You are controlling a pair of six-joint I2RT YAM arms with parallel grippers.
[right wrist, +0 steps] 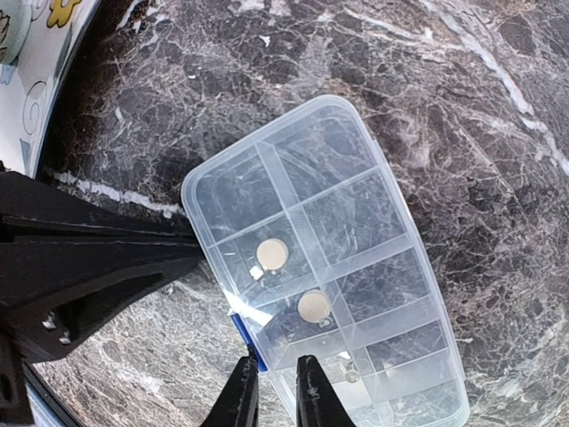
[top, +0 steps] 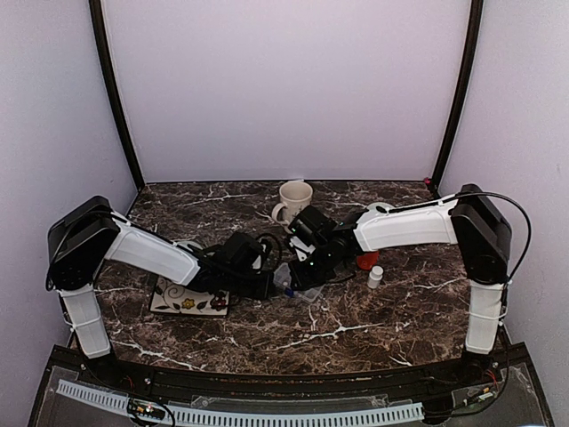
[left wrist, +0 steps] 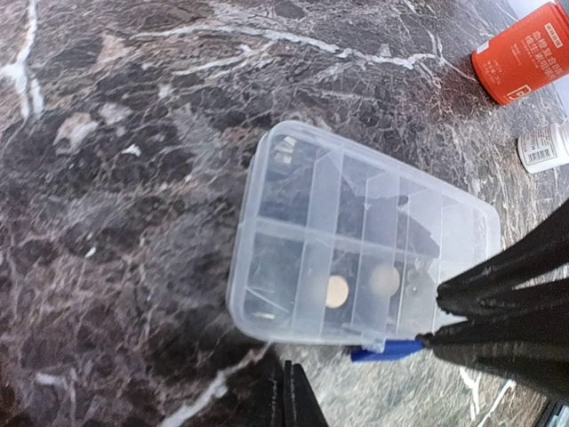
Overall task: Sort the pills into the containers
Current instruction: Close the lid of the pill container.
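Dark marble table (top: 373, 329), lilac walls. Left of centre, left gripper (left wrist: 284, 369) is clenched and empty, tips just off the organiser box (right wrist: 311, 151). Box lies flat mid-frame with two pale round pills (right wrist: 272, 254) in adjacent compartments. Right gripper (right wrist: 277, 363) is nearly closed, straddling the box rim by the blue latch (right wrist: 242, 331); can't tell if it's pinching. Red bottle (top: 367, 260) further right.

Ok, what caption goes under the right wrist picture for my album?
Two round pills in a clear organiser box, right gripper at its blue clasp.

clear plastic box (right wrist: 329, 151), marble table (right wrist: 444, 89) (glossy)
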